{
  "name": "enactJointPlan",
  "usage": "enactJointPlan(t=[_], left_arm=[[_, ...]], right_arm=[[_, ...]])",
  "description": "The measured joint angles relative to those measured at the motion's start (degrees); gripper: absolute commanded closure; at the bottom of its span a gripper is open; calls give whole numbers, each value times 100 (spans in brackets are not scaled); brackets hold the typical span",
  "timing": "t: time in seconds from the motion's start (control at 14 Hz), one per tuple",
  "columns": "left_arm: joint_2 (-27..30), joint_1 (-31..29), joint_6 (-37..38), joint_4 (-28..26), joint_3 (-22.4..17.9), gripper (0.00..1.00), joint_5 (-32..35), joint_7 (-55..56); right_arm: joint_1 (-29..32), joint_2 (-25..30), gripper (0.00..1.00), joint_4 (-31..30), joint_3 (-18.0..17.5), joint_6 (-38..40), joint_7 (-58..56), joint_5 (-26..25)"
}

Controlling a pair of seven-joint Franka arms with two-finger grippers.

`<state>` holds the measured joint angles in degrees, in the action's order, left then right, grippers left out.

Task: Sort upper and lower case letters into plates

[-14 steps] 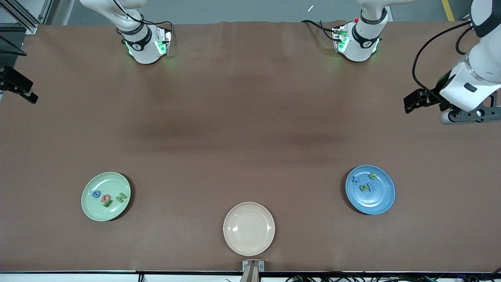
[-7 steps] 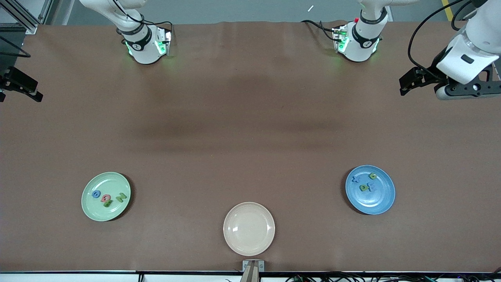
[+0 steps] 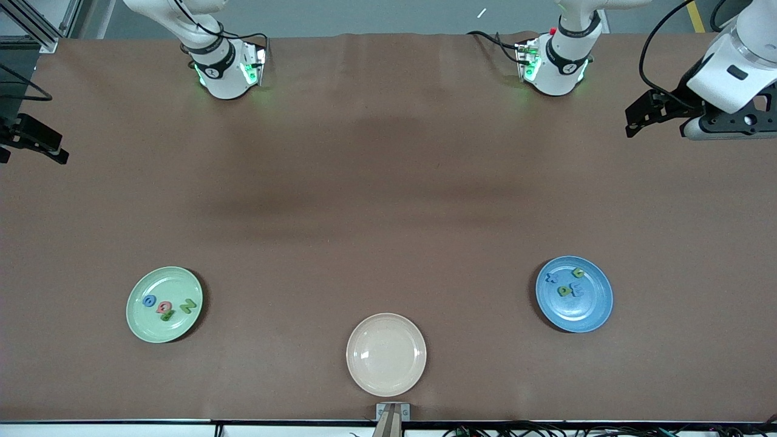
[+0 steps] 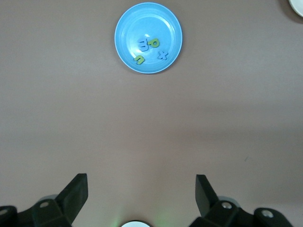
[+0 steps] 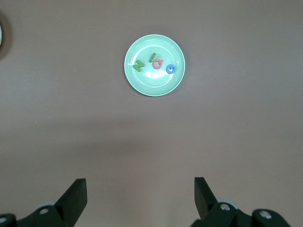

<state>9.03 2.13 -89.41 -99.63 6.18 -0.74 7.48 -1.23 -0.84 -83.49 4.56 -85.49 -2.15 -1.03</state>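
Left gripper point(image 3: 637, 118) seen raised at upper right of front frame, shifted up and outward since earlier frames; jaws spread wide, nothing held. Right gripper point(image 3: 36, 142) at upper left edge, drifted slightly lower, jaws wide, nothing held.

Green plate point(image 3: 141, 325) at lower left, four letters in it; blue plate point(image 3: 576, 315) at lower right, four letters in it. Beige plate point(image 3: 386, 376) at bottom centre, bare. No loose letters seen on table point(image 3: 388, 200).

Sorting judged complete; both arms judged retired.

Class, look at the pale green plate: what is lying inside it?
Four small letters lie in the pale green plate: a green Z-shaped one, a red one, a blue round one and a small green one. Nothing covers them.
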Motion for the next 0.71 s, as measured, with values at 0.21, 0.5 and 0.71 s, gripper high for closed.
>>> enactJointPlan(t=[0.21,0.5,0.71], left_arm=[[-1,-1,55,43,54,0,0,0],[-49,-15,55,144,36,0,0,0],[-116,-15,55,244,36,0,0,0]], right_arm=[[0,0,0,47,-3,0,0,-11],[0,0,0,120,-6,3,0,-15],[0,0,0,122,-8,3,0,-21]])
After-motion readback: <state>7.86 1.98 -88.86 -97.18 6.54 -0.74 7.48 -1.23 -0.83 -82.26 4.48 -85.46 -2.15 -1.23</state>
